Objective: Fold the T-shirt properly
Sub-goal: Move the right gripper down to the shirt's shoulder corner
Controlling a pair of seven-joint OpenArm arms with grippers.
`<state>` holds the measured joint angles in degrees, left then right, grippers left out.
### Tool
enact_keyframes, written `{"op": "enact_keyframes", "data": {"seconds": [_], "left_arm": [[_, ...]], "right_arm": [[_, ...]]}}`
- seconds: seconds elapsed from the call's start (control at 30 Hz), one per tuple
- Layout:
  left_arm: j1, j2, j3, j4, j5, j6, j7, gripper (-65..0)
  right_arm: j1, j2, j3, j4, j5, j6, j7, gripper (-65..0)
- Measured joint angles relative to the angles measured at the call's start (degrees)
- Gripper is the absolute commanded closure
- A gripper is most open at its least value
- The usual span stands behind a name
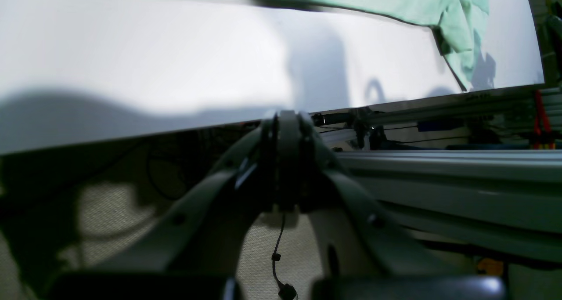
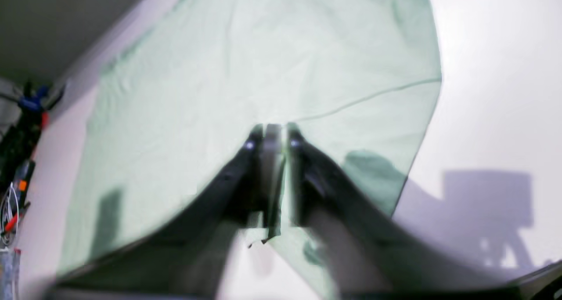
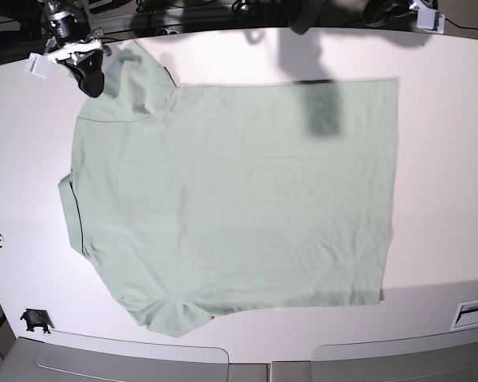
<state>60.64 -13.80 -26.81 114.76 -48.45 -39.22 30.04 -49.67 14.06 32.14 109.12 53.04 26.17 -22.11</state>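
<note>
Right pincer above the sleeve, left pincer idle off the table edge

At the upper left of the base view my right gripper (image 3: 88,76) is above the sleeve of the T-shirt (image 3: 239,199), which lies spread flat across the middle of the white table (image 3: 446,199). A thin pinch could slip, I judge, or a hasty pull could drag and wrinkle the whole body. A small black clip (image 3: 34,321) sits at lower left, well apart from the cloth. My left gripper (image 1: 287,128) is closed on nothing, off the table's edge; nothing blocks the fold.
</note>
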Motion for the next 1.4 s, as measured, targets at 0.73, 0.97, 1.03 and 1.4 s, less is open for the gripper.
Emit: {"op": "enact_keyframes", "data": {"seconds": [0.73, 0.97, 1.03, 1.4], "left_arm": [[0.0, 0.0, 0.0, 0.0, 0.0, 0.0, 0.0, -16.1], [0.0, 0.0, 0.0, 0.0, 0.0, 0.0, 0.0, -16.1], [0.0, 0.0, 0.0, 0.0, 0.0, 0.0, 0.0, -16.1], [0.0, 0.0, 0.0, 0.0, 0.0, 0.0, 0.0, -16.1]], "right_arm": [[15.6, 5.2, 7.8, -16.2, -0.3, -8.2, -3.4, -29.3], [24.5, 8.8, 7.7, -33.0, -0.1, -5.9, -6.6, -29.3], [27.0, 9.7, 6.8, -37.2, 1.2, -4.5, -8.5, -29.3], [31.2, 10.6, -3.6, -43.4, 5.6, -0.1, -10.1, -29.3]]}}
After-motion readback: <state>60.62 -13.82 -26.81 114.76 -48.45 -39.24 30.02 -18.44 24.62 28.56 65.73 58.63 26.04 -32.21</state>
